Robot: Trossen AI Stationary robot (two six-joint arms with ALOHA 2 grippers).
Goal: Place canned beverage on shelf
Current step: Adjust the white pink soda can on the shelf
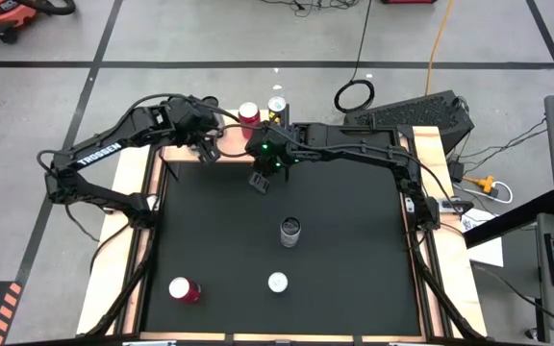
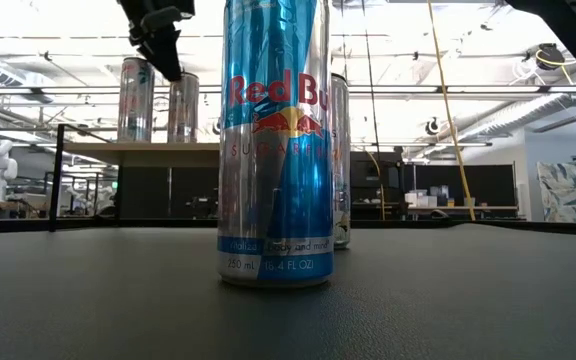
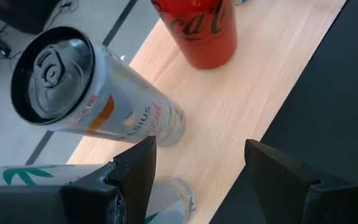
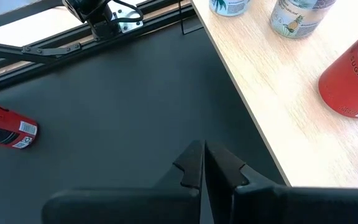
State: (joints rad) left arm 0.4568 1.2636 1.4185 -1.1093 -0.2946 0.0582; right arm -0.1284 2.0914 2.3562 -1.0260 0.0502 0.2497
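Several cans are already standing upright on the shelf (image 3: 253, 93), long axes vertical: a red can (image 3: 199, 28), a slim silver can (image 3: 98, 93) and another beside it. Left on the black worktop (image 1: 354, 250) are a tall silver can (image 1: 289, 231) and a white-topped can (image 1: 277, 283), both upright, and a red can standing upright. The left hand (image 3: 197, 168) is hanging over the shelf, fingers parted, gripping nothing. The right hand (image 4: 202, 163) is hovering closed and empty beside the shelf.

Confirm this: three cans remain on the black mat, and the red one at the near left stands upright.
Yes, that is right. The red can stands upright on the black mat, as the high view shows. The rest holds: three cans remain on the mat, the red one at the near left.
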